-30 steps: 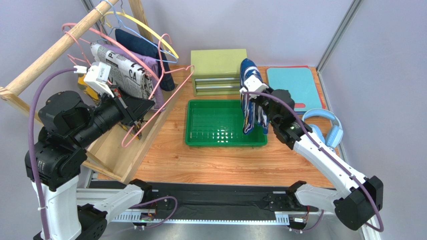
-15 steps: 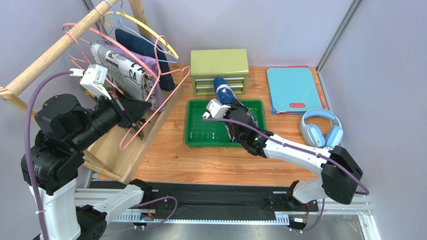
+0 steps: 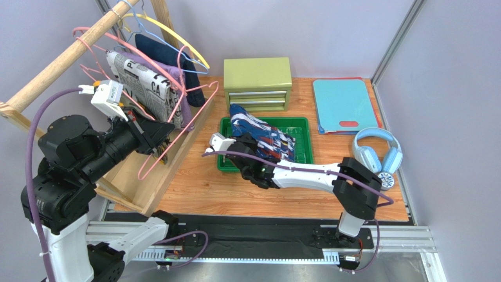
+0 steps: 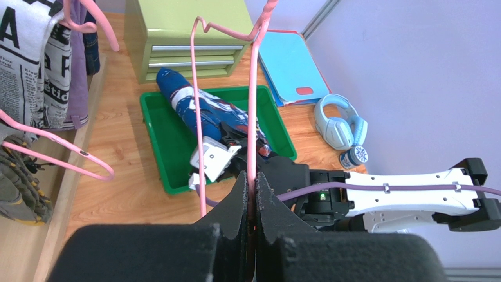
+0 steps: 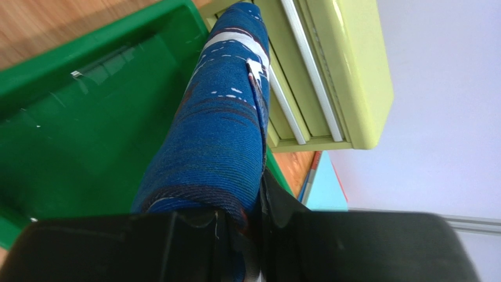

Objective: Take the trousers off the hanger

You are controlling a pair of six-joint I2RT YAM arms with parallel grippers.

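Note:
The blue print trousers [image 3: 259, 134] lie bunched in the green tray [image 3: 232, 161], off the hanger; they also show in the left wrist view [image 4: 200, 108] and the right wrist view [image 5: 220, 135]. My right gripper [image 3: 250, 155] is held above the tray's left part, shut on the trousers' fabric [image 5: 250, 220]. The pink hanger [image 3: 187, 114] is bare, held in the air beside the wooden rack. My left gripper [image 3: 167, 134] is shut on its wire [image 4: 253, 117], jaws pinching it.
A wooden rack [image 3: 64, 56] at left carries a newspaper-print garment [image 3: 147, 88], dark garments, and yellow, blue and pink hangers. A green drawer box [image 3: 257, 82] stands behind the tray. A blue board [image 3: 342, 103] and blue headphones [image 3: 376, 155] lie right.
My right arm swung left and down, carrying the trousers from hanging upright at the tray's right side to lying across the tray. The left arm with the hanger barely moved.

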